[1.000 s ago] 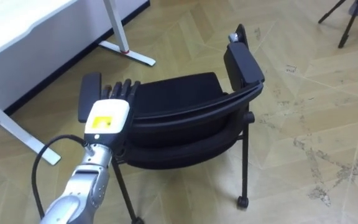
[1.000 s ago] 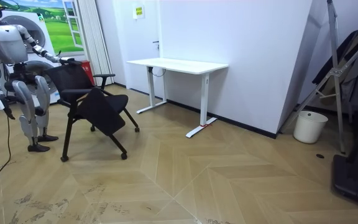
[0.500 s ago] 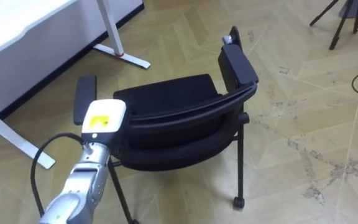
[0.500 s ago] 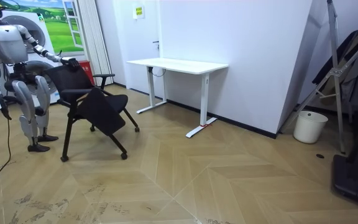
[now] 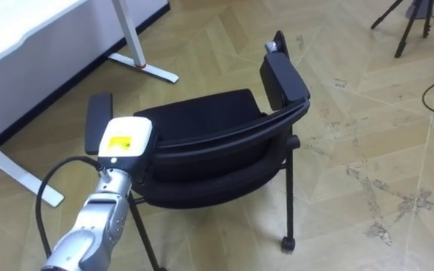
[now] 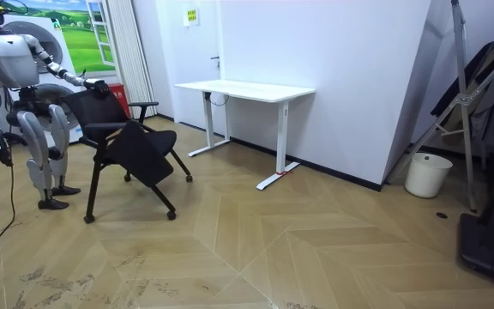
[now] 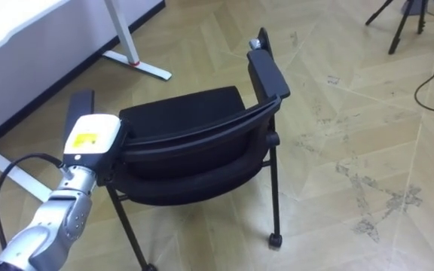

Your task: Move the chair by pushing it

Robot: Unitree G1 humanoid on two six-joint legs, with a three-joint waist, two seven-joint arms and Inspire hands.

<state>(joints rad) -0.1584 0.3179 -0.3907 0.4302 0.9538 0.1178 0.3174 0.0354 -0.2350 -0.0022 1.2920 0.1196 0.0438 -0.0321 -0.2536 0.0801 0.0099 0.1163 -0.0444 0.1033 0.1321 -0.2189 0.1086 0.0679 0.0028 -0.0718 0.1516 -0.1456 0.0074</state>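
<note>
far to the left of the left hand (image 5: 125, 139), well apart: white desk (image 5: 21, 38). just left of the hand, almost touching: left armrest (image 5: 96, 124), a flat black pad. then the hand itself, laid on the left end of the backrest (image 5: 224, 143), back of the hand upward. cannot tell whether gripping the rail or pressing flat on it, since all of that is hidden beneath the back of the hand.

right of the hand and ahead of it: the black chair (image 5: 202, 120), standing on the wood floor (image 5: 353, 113) with its seat just beyond the hand and lower. further right, at the far end of the backrest: right armrest (image 5: 281, 75), raised. down and to the right, at floor level: castor (image 5: 287, 244) under a thin rear leg. far right, well apart: tripod (image 5: 409, 22).

in the room view, low at the robot's side and away from the chair: right hand (image 6: 3, 153), too small to read.

judging by the thin frame and castors: probably light, stiff, quick to roll. likely to swing round if shoved from this one end. better to press nearer the middle of the backrest, low and steady.
</note>
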